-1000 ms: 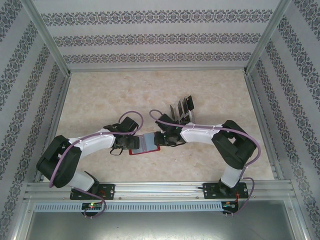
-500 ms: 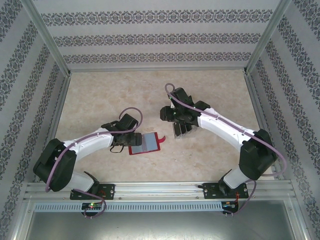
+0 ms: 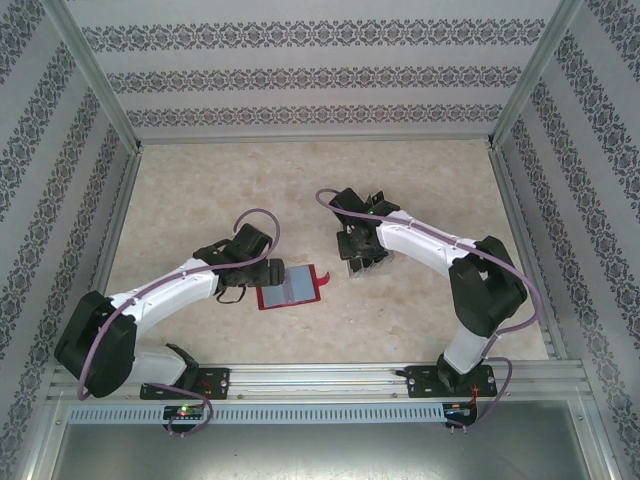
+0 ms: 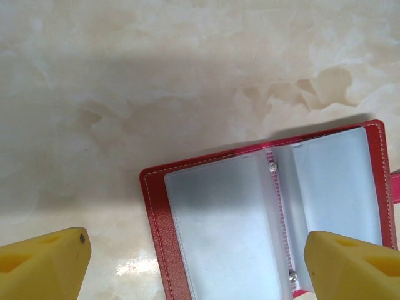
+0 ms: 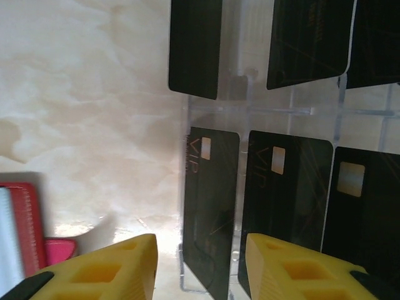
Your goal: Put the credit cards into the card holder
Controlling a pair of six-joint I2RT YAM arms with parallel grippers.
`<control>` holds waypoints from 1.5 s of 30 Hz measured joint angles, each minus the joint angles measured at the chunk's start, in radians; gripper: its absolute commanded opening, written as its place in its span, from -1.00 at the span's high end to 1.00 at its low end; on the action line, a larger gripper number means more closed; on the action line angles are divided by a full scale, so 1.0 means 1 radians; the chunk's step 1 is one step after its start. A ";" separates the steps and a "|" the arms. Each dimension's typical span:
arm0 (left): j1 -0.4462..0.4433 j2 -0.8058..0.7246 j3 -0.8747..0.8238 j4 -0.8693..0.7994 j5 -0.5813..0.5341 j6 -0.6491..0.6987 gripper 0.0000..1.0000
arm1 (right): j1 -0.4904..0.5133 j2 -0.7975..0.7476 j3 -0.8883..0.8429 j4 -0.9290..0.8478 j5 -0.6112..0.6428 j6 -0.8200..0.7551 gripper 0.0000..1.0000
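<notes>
The card holder (image 3: pixel 292 289), a red wallet, lies open on the table with its grey sleeves (image 4: pixel 225 231) facing up. My left gripper (image 3: pixel 272 272) is open at its left end. In the left wrist view the yellow fingers (image 4: pixel 44 265) stand wide apart over the wallet's left half, gripping nothing. Several dark credit cards (image 3: pixel 365 258) stand in a clear slotted rack (image 5: pixel 247 109). My right gripper (image 3: pixel 357 248) hangs open over that rack. Its fingers (image 5: pixel 100 269) flank the leftmost front card (image 5: pixel 209 212), with a gap on each side.
More cards (image 5: pixel 284 194) stand right of that one, with others in a back row (image 5: pixel 309 40). The wallet's edge and pink snap tab (image 5: pixel 59 247) lie left of the rack. Marble tabletop (image 3: pixel 220 190) stretches behind both arms, bounded by aluminium posts and patterned walls.
My right gripper left the wallet, swung back to the card rack and opened wider. My left gripper stayed at the wallet's left end and opened slightly.
</notes>
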 measured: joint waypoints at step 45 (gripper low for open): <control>0.000 0.010 0.000 0.010 -0.007 0.000 -0.81 | 0.048 0.084 0.053 -0.081 0.121 -0.018 0.20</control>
